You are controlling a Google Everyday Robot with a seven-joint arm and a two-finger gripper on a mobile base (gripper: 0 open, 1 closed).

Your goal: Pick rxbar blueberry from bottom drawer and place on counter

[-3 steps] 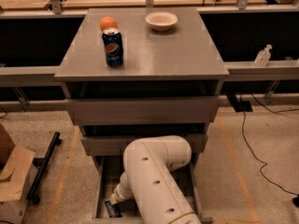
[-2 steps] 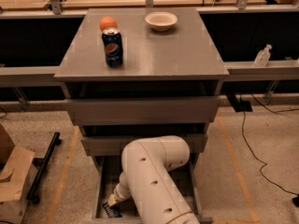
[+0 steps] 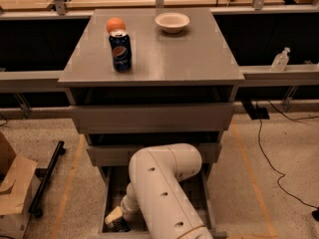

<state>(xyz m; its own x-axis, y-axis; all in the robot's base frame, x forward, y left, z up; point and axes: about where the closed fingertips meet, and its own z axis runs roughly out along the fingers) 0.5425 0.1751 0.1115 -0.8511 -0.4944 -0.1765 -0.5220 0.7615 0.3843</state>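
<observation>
Tool (image 3: 116,223) barely shifted, low in bottom drawer (image 3: 115,183); grip unclear. Counter (image 3: 169,54): one can (image 3: 120,50), one bowl (image 3: 172,22), one orange (image 3: 115,24).

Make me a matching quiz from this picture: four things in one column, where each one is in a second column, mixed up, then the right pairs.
Things:
1. Pepsi can
2. bowl
3. claw
4. clear bottle

Places:
A. down inside the open bottom drawer, at its left side
B. on the ledge to the right of the counter
C. on the counter, far side, near the middle
D. on the counter, left part, just in front of an orange ball

Pairs: 1-D, 2-C, 3-A, 4-B
</observation>
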